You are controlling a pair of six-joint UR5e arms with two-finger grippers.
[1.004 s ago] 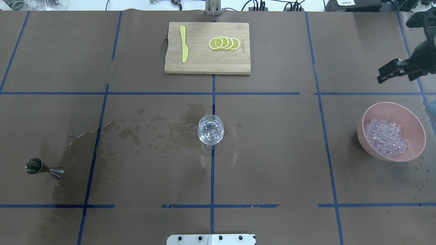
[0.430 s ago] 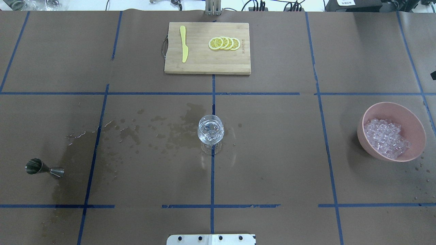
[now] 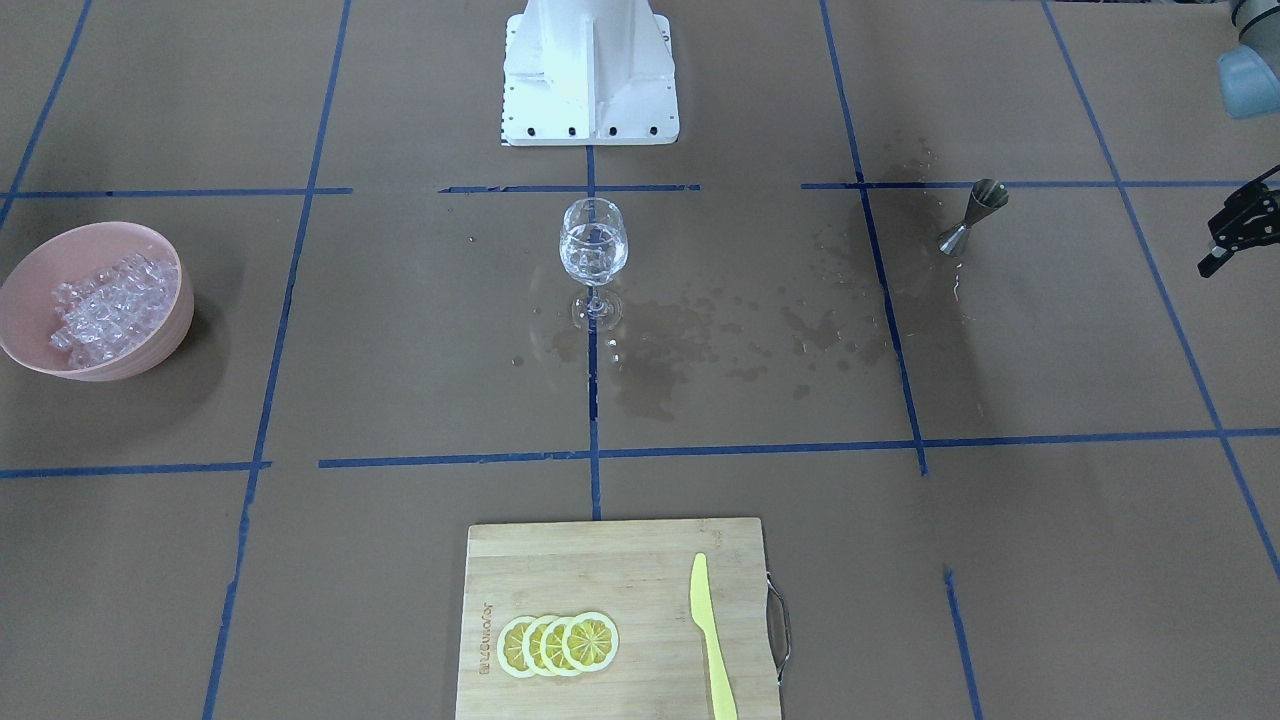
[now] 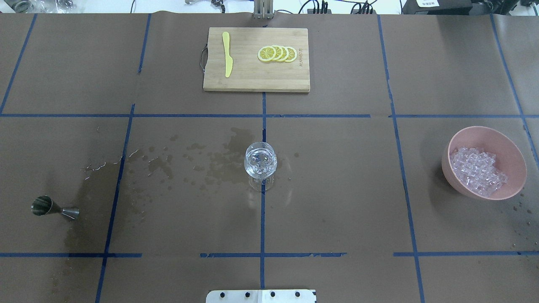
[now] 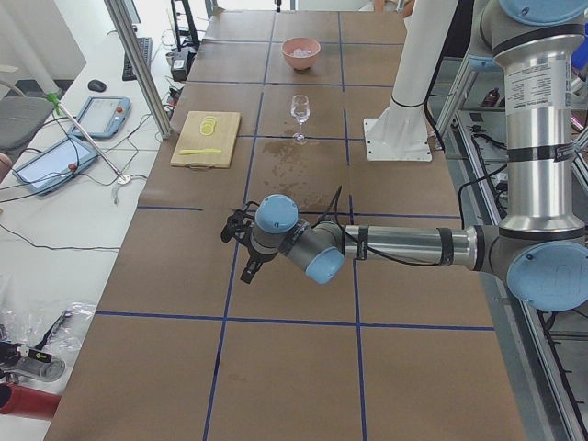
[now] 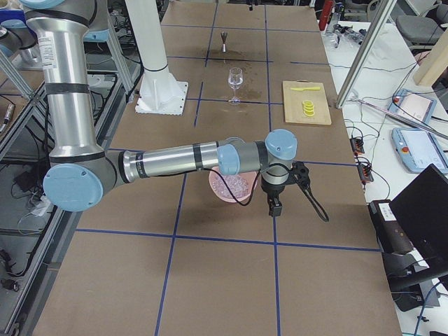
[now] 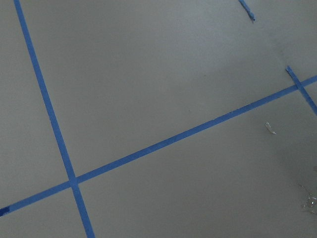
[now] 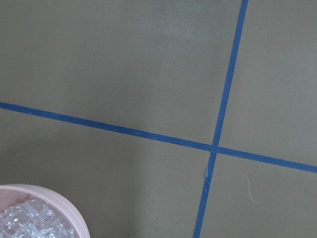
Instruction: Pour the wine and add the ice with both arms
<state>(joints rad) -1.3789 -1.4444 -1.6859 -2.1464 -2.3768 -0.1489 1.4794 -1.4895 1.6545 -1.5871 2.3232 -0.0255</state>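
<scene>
A stemmed wine glass (image 4: 260, 162) stands upright at the table's middle and also shows in the front-facing view (image 3: 593, 250). Clear wine and ice glint in it; I cannot tell them apart. A pink bowl (image 4: 511, 149) at the right holds a heap of clear ice cubes (image 4: 478, 170). A steel jigger (image 4: 52, 207) stands at the left among wet stains. My left gripper (image 3: 1212, 245) hangs past the jigger at the front-facing view's right edge, fingers apart and empty. My right gripper (image 6: 273, 203) hangs beside the bowl (image 6: 231, 185), off the overhead view; it is open.
A wooden cutting board (image 4: 252, 80) at the far middle carries a yellow knife (image 4: 227, 54) and several lemon slices (image 4: 278, 54). Wet stains (image 4: 202, 162) spread from the glass to the jigger. The white base block (image 3: 590, 70) stands at the near edge.
My right gripper, above and beyond the bowl at the overhead view's right edge a second ago, has moved out of that view to the right. Glass, bowl and jigger have not moved.
</scene>
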